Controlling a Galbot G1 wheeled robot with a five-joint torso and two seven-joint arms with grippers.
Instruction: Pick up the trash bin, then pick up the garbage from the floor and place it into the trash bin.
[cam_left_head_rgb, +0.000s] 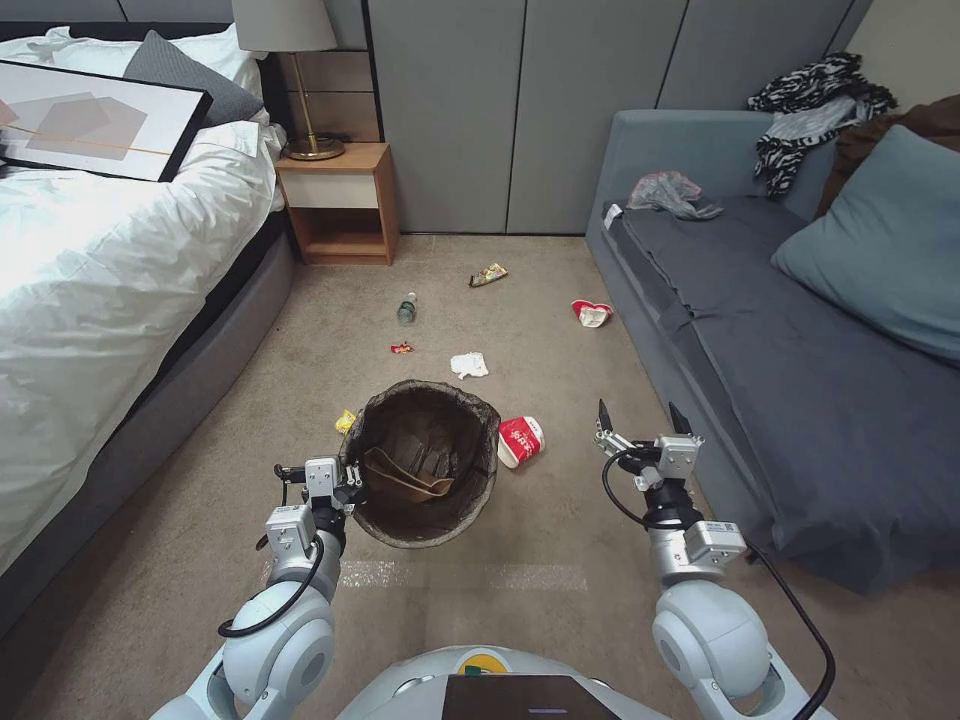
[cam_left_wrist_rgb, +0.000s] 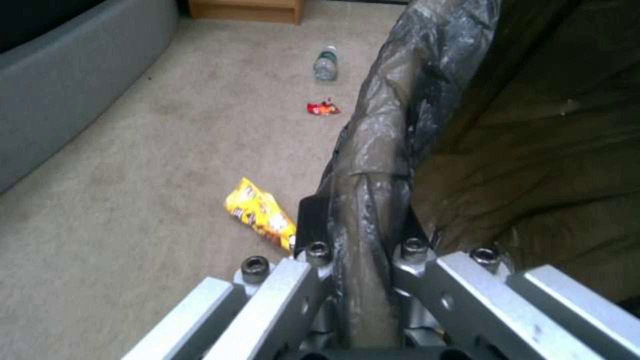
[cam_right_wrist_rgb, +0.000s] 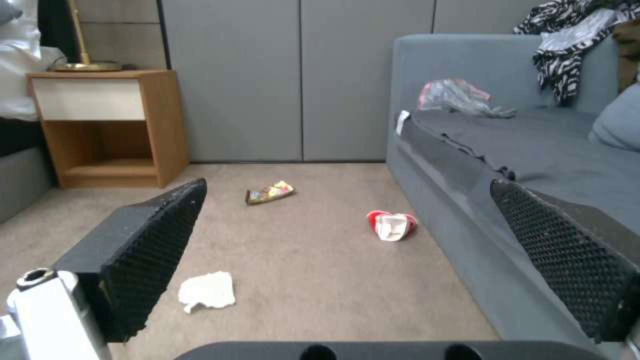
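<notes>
Seven scraps of garbage around the trash bin (cam_left_head_rgb: 425, 465): red-and-white cup (cam_left_head_rgb: 521, 441) just beside its right, yellow wrapper (cam_left_head_rgb: 345, 421) touching its left, tissue (cam_left_head_rgb: 469, 365), small red wrapper (cam_left_head_rgb: 402, 348), bottle (cam_left_head_rgb: 406, 309), colourful wrapper (cam_left_head_rgb: 488, 274) and crushed cup (cam_left_head_rgb: 592, 313) beyond. Left gripper (cam_left_wrist_rgb: 363, 240) pinching the lined rim, so bin seemingly secured. Right gripper (cam_left_head_rgb: 642, 417) spread, empty, right of the bin. Likely next: lowering onto the nearest cup, straddling it squarely.

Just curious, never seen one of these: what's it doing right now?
Left pincer shut on trash bin rim. Right pincer open, empty, beside sofa. Cup, tissue, wrappers on floor. Nothing blocking.
</notes>
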